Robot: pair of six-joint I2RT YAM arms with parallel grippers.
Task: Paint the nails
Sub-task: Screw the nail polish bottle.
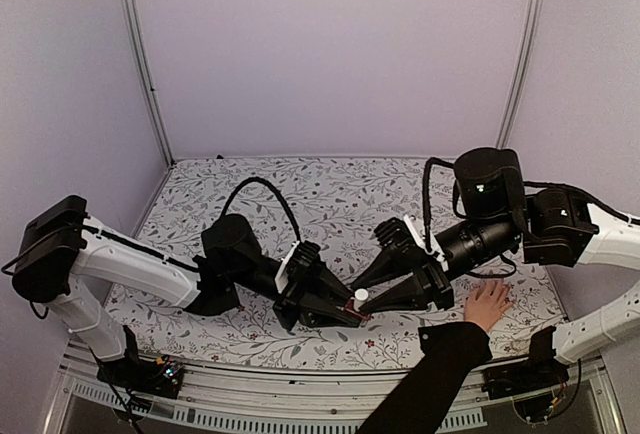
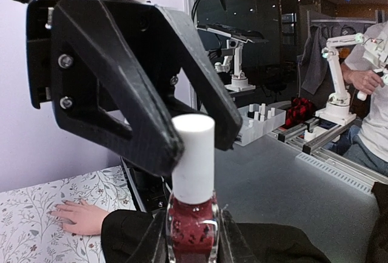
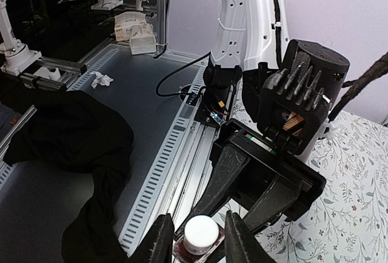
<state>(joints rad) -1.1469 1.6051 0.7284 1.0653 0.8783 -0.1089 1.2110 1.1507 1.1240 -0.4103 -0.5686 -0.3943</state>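
Note:
A small dark-red bottle (image 2: 193, 229) with a white cap (image 2: 194, 154) stands upright in my left gripper (image 2: 193, 242), which is shut on its glass body. My right gripper (image 3: 199, 242) is open, its fingers either side of the cap (image 3: 201, 234) with small gaps. In the top view both grippers, left (image 1: 343, 312) and right (image 1: 363, 300), meet at the bottle near the table's front middle. A light-skinned hand (image 1: 487, 304) with a black sleeve (image 1: 435, 374) lies flat to the right of them. It also shows in the left wrist view (image 2: 79, 217). Its nails are too small to make out.
The floral tablecloth (image 1: 330, 199) covers the table. The sleeved arm crosses the front edge at the right. The metal rail (image 3: 182, 154) of the table's front edge runs beneath the right gripper. Purple walls close in the back and sides.

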